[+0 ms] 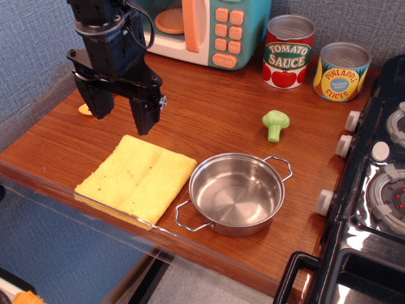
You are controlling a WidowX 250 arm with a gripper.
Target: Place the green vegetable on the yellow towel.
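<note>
hanging above the back left of a brown wooden bench (215, 114), a black robot arm ends in a claw (121, 114) whose two dark fingers point down and stand spread apart with nothing between them. just in front of the claw, near the bench's front edge, lies the yellow towel (136, 177), a fuzzy folded rectangle set at a slant with a crease down its middle. touching the towel's right edge or just beside it sits a shiny steel pot (235, 193) with two wire handles, empty inside. the green vegetable (276, 124), a small toy broccoli, lies on the bare wood behind and to the right of the pot, well apart from both towel and claw. along the back wall stand a teal and orange toy microwave (209, 28), a tomato sauce can (288, 52) and a pineapple slices can (341, 71). a black toy stove (373, 190) with white knobs fills the right edge. a small orange-yellow thing (85, 109) peeks from behind the claw's finger on the picture's left; what it is cannot be told.
</note>
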